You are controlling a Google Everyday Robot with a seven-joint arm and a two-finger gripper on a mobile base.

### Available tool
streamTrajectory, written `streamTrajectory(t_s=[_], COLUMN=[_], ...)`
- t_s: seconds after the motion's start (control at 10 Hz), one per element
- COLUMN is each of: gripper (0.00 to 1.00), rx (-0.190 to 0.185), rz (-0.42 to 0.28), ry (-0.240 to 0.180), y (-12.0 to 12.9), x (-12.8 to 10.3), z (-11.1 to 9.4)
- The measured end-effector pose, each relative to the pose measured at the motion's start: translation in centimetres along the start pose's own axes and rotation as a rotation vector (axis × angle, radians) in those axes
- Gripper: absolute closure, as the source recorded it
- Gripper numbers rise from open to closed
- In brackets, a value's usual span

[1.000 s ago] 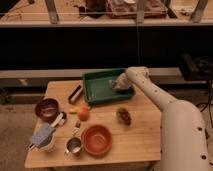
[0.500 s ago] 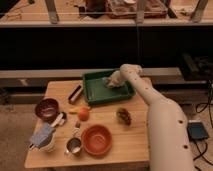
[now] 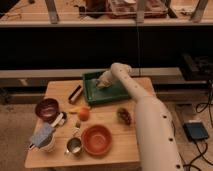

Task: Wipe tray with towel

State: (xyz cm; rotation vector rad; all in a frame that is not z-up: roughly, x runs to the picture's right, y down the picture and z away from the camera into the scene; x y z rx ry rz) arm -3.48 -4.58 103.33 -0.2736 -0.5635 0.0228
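Green tray (image 3: 95, 95) at bench's (image 3: 60, 155) twelve o'clock, pale towel (image 3: 104, 80) bunched inside. Claw (image 3: 102, 83) on towel; grip cannot be told. Probably soft, light, slippy cloth: press from above, mid-bunch.

The wooden worktop (image 3: 60, 89) carries a green tray (image 3: 95, 96) at its back edge, where the tool (image 3: 101, 83) sits down inside the tray. A dark flat object (image 3: 75, 93) lies left of the tray. Nearer are a maroon bowl (image 3: 47, 108), an orange fruit (image 3: 83, 114), an orange bowl (image 3: 96, 139), a metal cup (image 3: 73, 146) and a small brown lump (image 3: 124, 115).
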Motion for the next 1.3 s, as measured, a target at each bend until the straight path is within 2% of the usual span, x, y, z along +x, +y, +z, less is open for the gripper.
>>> streamTrajectory(t_s=[0.2,0.5,0.7,0.9,1.0,1.1,1.3], gripper=[1.00,1.00,1.00,1.00,1.00,1.00,1.00], rx=[-0.052,-0.116,-0.121,-0.093,-0.067,-0.023,0.039], rz=[-0.054,-0.067,-0.046,-0.015,0.002,0.023,0.068], ry=[0.001,0.016,0.043,0.087,0.112,0.143,0.195], y=[1.8,5.4,6.7,6.9,6.8,6.4,5.5], x=[-1.8,-2.4,-1.8,0.2,1.4,2.8,5.0], z=[-0.5,-2.1,-3.5,-5.7,-7.0,-8.9,-11.3])
